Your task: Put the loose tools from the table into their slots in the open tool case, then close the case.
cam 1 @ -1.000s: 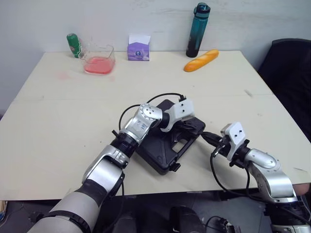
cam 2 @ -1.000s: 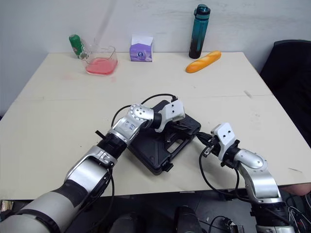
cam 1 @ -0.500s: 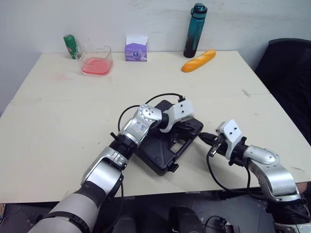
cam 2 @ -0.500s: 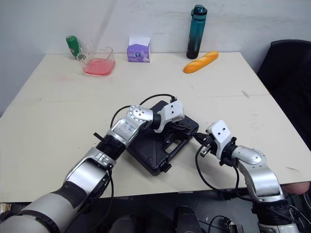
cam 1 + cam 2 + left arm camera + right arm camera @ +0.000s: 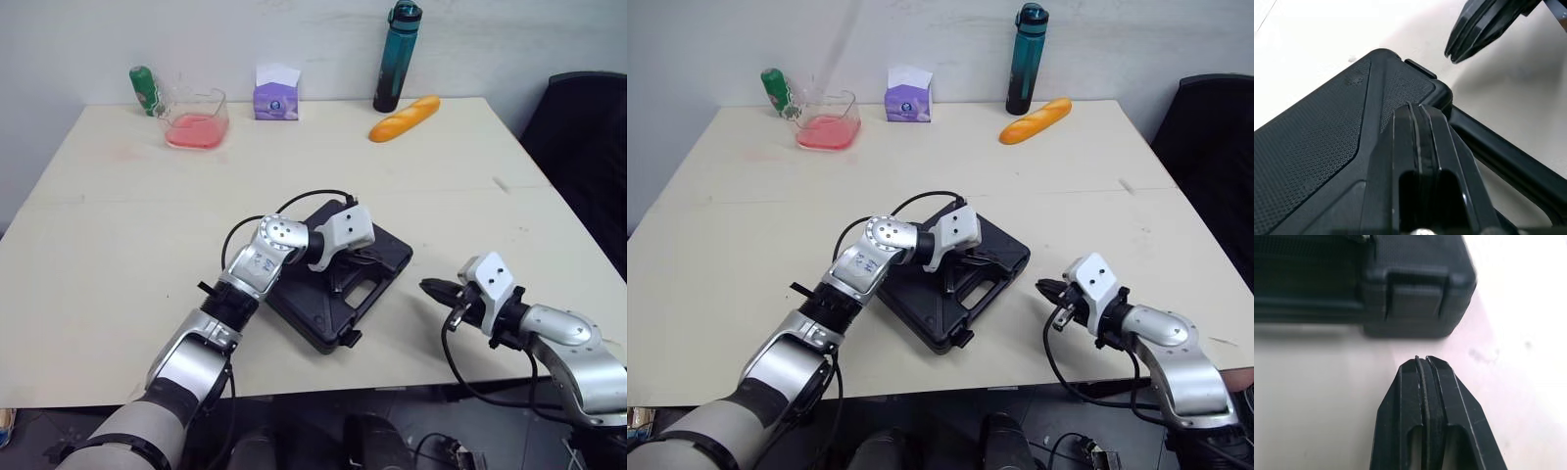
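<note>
Eye view: case (image 5: 343, 289) lies shut on table (image 5: 127, 245), left end effector (image 5: 359, 258) atop it, right end effector (image 5: 433, 288) apart beside it. Left wrist view: fingers together, empty, touching lid (image 5: 1327, 137). Right wrist view: fingers together, empty, facing latch (image 5: 1414, 289); closing step in hand, and the next move probably calls for a push on that latch.

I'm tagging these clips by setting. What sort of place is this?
Likely an office or lab room: a plain cream table against a bare white wall, a black office chair beside it, and a water bottle and tissue box.
</note>
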`<control>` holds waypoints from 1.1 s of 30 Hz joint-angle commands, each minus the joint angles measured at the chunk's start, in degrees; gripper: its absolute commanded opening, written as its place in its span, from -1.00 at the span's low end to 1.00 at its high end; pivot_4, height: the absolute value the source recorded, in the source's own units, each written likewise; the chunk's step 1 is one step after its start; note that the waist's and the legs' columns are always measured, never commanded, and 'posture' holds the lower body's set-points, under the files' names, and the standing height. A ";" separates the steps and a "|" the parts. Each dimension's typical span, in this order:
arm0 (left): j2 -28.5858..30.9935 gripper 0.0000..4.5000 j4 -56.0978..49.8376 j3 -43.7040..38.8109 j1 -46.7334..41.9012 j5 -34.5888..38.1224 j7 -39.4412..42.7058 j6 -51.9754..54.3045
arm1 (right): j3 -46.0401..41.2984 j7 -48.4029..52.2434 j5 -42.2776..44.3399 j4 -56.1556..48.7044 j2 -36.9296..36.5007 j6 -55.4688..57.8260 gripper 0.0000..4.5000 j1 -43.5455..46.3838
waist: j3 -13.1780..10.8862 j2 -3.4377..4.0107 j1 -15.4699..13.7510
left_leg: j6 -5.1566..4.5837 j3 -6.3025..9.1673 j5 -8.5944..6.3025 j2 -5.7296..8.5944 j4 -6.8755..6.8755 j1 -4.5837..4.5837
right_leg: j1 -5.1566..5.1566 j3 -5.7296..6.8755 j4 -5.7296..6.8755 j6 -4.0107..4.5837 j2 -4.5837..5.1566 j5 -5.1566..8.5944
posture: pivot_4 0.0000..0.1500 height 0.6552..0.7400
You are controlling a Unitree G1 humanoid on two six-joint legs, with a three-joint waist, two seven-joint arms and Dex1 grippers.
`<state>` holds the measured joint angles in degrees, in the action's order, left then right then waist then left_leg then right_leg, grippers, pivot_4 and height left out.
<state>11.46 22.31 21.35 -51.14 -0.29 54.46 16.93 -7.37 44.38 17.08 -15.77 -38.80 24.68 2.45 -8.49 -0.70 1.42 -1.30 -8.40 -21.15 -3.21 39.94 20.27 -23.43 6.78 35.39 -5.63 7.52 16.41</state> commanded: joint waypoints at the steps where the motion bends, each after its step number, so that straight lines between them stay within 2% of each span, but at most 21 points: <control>1: 0.68 -1.00 -1.64 -1.63 1.85 1.56 0.82 -0.43 | -2.04 0.57 1.82 -3.56 -0.46 -1.03 -0.95 -0.96 | -0.14 0.13 0.00 | 0.00 0.00 0.00 0.01 0.00 0.00 | 0.00 -0.01 0.00 0.00 0.00 0.00 | 1.00 1.00; 3: 0.76 -1.00 -6.77 -4.65 2.55 5.88 2.71 -0.85 | -2.57 2.26 3.30 -4.77 -0.55 -1.80 -0.95 -2.79 | -0.47 0.32 0.00 | 0.00 0.00 0.00 0.01 -0.01 0.05 | -0.07 -0.02 0.01 -0.01 0.00 0.00 | 1.00 1.00; 7: 5.63 -1.00 -18.42 -6.81 6.57 12.25 10.54 -3.02 | -2.19 6.39 5.16 -6.46 -1.08 -4.88 -0.95 -5.69 | -1.42 0.42 0.00 | 0.35 -0.02 0.26 0.04 -0.01 0.33 | -0.34 -0.01 0.08 -0.02 -0.12 -0.01 | 1.00 1.00; 10: 9.48 -1.00 -26.73 -9.23 9.72 17.26 13.25 -0.23 | -1.29 8.79 6.71 -7.79 -0.71 -6.86 -0.95 -6.72 | -1.56 0.43 -0.07 | 0.26 -0.05 0.30 0.21 0.00 0.40 | -0.39 -0.04 0.07 -0.09 -0.05 -0.05 | 1.00 1.00; 15: 15.06 -1.00 -34.03 -9.56 13.97 19.35 14.54 2.23 | 0.97 10.84 7.42 -9.54 -0.66 -8.29 -0.95 -8.00 | -1.59 0.42 -0.37 | 0.10 -0.02 0.33 0.34 0.01 0.39 | -0.28 -0.09 -0.08 -0.27 0.05 -0.14 | 1.00 1.00; 19: 18.67 -1.00 -39.75 -8.54 21.34 18.34 12.74 3.03 | 5.38 13.32 6.96 -11.90 -0.91 -9.54 -0.95 -9.52 | -1.60 0.42 -1.18 | 0.01 -0.01 0.33 0.40 0.01 0.39 | -0.27 -0.15 -0.13 -0.35 0.13 -0.19 | 1.00 1.00; 22: 18.88 -1.00 -41.85 -7.92 23.98 17.40 9.35 5.47 | 6.38 14.58 6.24 -11.28 -1.71 -10.80 -0.95 -9.58 | -1.65 0.40 -1.54 | 0.03 0.01 0.32 0.38 -0.01 0.41 | -0.28 -0.14 -0.17 -0.34 0.11 -0.18 | 1.00 1.00; 33: 24.44 -1.00 -37.84 0.99 28.12 6.11 5.79 5.53 | 11.64 15.31 5.84 -8.90 -0.72 -9.78 -0.95 -5.93 | -1.64 0.41 -1.64 | -0.03 0.03 0.26 0.40 0.02 0.38 | -0.22 -0.12 -0.21 -0.34 0.14 -0.19 | 1.00 1.00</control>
<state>33.89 -18.30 19.10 -25.62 10.74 60.28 20.85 3.95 59.48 22.48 -24.19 -39.87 15.10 -3.49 -10.12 -0.29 -0.22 -1.33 -8.37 -20.90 -2.82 39.96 20.57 -23.57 6.66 35.18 -5.97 7.67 16.22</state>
